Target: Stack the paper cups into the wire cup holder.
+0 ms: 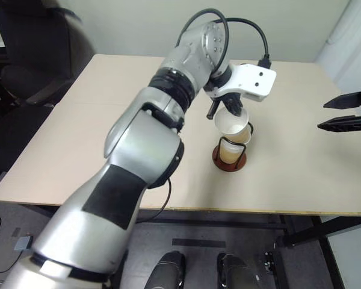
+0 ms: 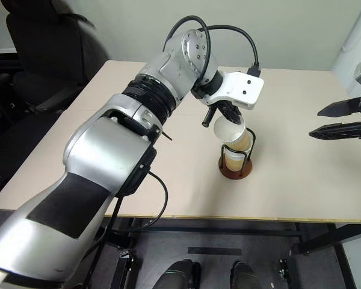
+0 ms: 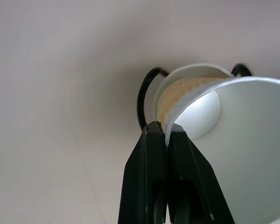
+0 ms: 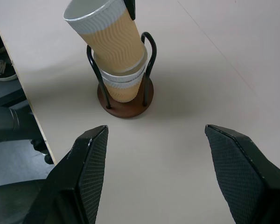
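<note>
My two head eyes look forward and down over the table (image 1: 301, 180), sharing the holder (image 1: 230, 158) at centre frame. My left wrist camera sits close against the cup (image 3: 242, 140); my right wrist camera views the same holder from farther off, in its upper left.

A light beige table (image 1: 301, 174) with a plain, smooth top is seen across the middle of the head views, its near edge running along the lower part of the picture. A faint seam can be made out across its left part. Black legs and crossbars (image 1: 325, 229) are visible beneath the near edge. A dark office chair (image 2: 42, 54) is placed beyond the table's far left corner, against a pale wall (image 1: 138, 27). Grey floor (image 1: 6, 211) is seen below the table, where a thin cable and a small grey box (image 1: 22, 243) are lying at the left.
</note>
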You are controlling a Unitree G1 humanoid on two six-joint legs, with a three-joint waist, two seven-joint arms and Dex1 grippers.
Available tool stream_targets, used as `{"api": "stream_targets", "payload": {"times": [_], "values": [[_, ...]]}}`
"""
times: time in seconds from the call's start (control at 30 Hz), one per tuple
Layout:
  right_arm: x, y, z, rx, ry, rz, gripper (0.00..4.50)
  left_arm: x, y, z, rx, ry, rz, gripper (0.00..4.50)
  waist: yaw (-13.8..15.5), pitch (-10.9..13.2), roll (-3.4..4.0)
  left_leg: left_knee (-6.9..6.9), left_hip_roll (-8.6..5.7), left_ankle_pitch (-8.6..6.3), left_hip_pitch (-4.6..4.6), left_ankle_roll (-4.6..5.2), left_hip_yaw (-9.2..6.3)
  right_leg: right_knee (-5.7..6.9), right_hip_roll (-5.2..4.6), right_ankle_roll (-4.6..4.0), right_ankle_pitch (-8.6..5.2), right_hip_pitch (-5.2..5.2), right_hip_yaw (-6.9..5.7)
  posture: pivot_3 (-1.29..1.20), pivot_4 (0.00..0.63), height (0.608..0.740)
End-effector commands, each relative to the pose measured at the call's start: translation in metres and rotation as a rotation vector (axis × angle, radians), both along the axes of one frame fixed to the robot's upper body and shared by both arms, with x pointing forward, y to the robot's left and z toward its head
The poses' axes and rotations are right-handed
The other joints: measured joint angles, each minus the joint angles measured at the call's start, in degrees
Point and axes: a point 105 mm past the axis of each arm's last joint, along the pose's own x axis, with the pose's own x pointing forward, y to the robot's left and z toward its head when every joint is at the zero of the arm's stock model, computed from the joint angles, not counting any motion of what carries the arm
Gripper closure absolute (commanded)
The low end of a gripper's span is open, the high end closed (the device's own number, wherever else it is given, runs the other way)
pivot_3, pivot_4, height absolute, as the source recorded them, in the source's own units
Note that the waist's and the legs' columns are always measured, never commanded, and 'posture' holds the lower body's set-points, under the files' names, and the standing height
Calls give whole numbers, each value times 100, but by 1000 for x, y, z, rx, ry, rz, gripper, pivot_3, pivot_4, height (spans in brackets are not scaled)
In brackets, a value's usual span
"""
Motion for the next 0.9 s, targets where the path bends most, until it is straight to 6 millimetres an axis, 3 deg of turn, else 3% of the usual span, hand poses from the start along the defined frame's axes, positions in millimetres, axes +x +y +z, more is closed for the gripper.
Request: {"api": "stream_targets", "payload": {"times": [0.03,0.07,0.17,0.47,0.53,0.7,0.8,0.9], "values": [[-7,-1,16,-2,-68,0,1156,0,-5,4,10,-53,-20,4473,0,0,0,0,0,0,0,0,0,0,0,0,0,0,0,0,150,740],[-7,-1,16,-2,-68,-1,1156,0,-6,4,9,-56,-19,4473,0,0,0,1,0,0,0,0,0,0,0,1,0,0,0,0,150,740],[-7,-1,16,-4,-63,-1,1156,-1,-8,3,2,-52,-21,3848,0,0,0,0,0,0,0,0,0,0,0,2,0,0,0,0,150,740],[-7,-1,14,-8,-55,-4,1156,-3,-19,10,-90,-56,-30,575,0,0,0,1,-1,0,1,-1,0,0,0,2,1,2,0,0,150,740],[-7,-2,13,-8,-54,-5,1156,0,-22,15,-145,-80,-18,17,0,0,0,1,0,1,1,-1,0,0,0,3,1,2,-1,0,150,740],[-5,3,10,-6,-57,8,1156,5,-19,34,-340,-61,21,17,-1,0,0,0,0,1,2,-2,1,1,0,3,1,2,0,0,150,740],[1,10,7,25,-80,16,1156,9,-2,49,-520,39,60,17,-14,-1,1,-1,1,2,6,-3,2,3,2,3,1,3,1,0,150,740],[5,12,-3,57,-71,16,1156,13,33,65,-738,198,98,17,-37,-2,3,-5,4,6,19,-8,7,10,7,2,1,6,5,0,150,740]]}}
